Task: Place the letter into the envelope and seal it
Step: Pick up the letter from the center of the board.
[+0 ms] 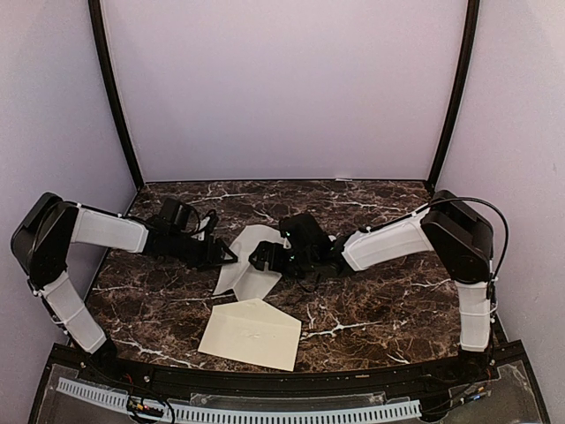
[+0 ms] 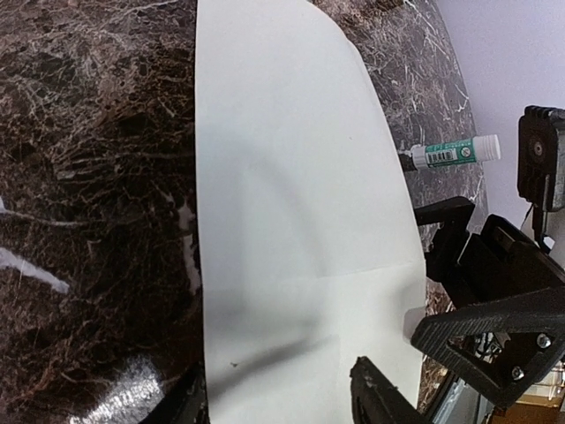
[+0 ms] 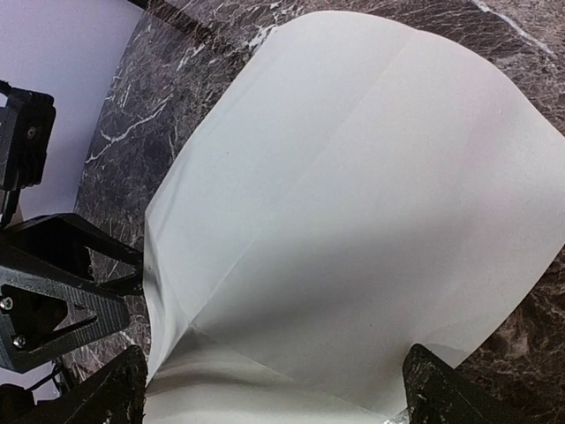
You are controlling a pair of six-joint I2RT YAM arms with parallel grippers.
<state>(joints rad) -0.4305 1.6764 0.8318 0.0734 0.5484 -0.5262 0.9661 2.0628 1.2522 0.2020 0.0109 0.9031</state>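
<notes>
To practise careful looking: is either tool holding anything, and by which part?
Neither is yet: the letter bows up between the left tool and right tool, one at each side edge, jaws apart.

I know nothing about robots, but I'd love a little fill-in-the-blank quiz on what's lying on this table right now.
1. The envelope lies with its pointed flap ___.
2. The letter rests on the table, not yet ___ the envelope.
3. The table is dark ___ with white veins.
4. The glue stick carries a ___ label.

Missing words: open; inside; marble; green.
</notes>
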